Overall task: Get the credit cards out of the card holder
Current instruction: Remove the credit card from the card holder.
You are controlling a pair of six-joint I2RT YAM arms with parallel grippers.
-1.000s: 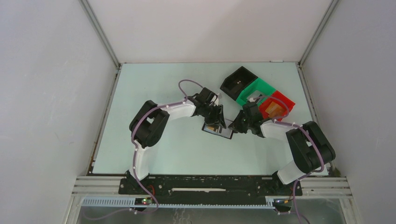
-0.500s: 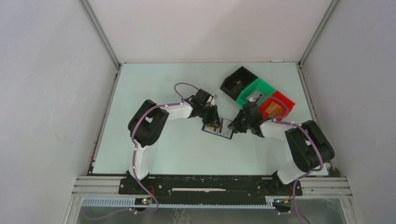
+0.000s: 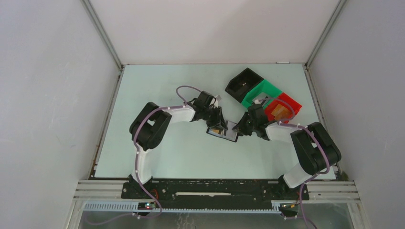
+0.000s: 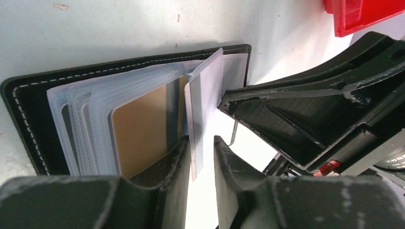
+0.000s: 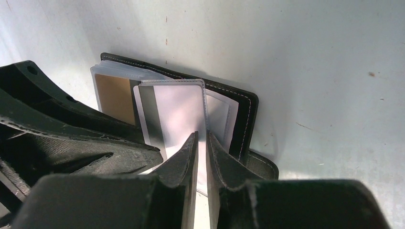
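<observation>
Black stitched leather, card holder: lying open and flat on the pale table, clear sleeves fanned inside
Credit cards: one, pale grey, stands up in a raised sleeve; tan piece lies flat
Left gripper: low, angled in from the left, jaws narrowly apart around that leaf's edge, grip unclear
Right gripper: low, opposite, jaws closed on the raised sleeve

"Where was this shot?"

"A robotics lab test cell. Plain white panels in aluminium framing box in a pale green counter. Two cabled robot arms are bolted to a black rail well behind the jaws, with coloured sorting bins just beyond them."
</observation>
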